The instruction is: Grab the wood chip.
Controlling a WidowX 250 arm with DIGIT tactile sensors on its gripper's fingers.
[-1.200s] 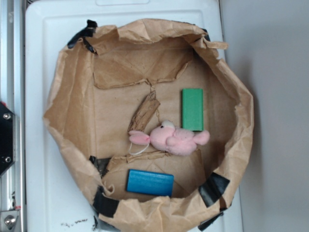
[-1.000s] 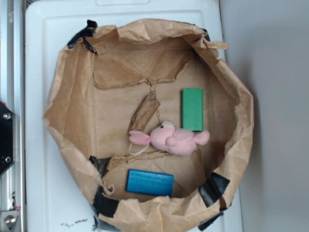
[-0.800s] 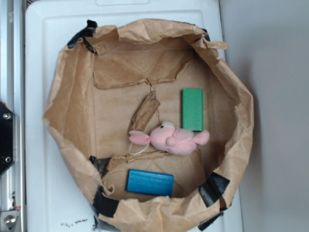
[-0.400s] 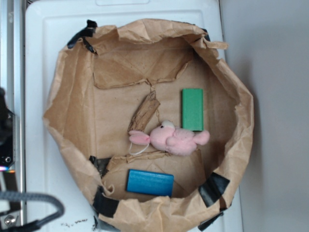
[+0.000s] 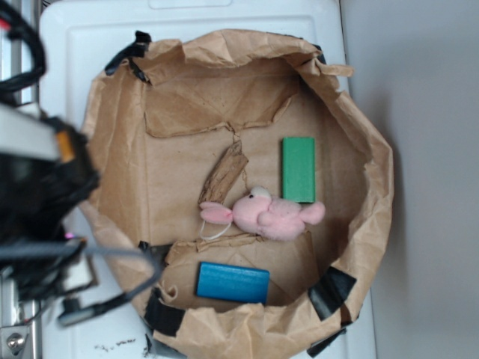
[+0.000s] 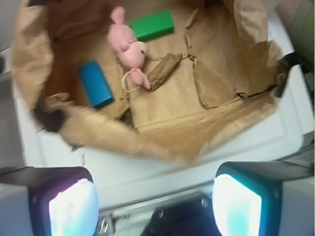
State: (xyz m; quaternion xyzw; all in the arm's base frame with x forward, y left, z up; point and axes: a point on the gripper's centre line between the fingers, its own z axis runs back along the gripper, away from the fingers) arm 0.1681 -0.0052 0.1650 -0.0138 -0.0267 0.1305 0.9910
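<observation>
Where brown paper [image 5: 179, 105] lines white tray [image 5: 82, 37], wood chip [image 5: 223, 173] lying, gripper [image 6: 155, 204] spread apart

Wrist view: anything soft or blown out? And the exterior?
Wrist view: the gripper fingers sit defocused in the foreground, their pads glowing washed-out pale cyan; the paper rim is soft, while the wood chip reads fairly clearly. Exterior view: the arm at left is a dark motion-blurred mass; the wood chip and green block stay sharp under even light.

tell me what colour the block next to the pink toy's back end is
Green. The block sits just above the pink toy; it shows best in the exterior view.
</observation>
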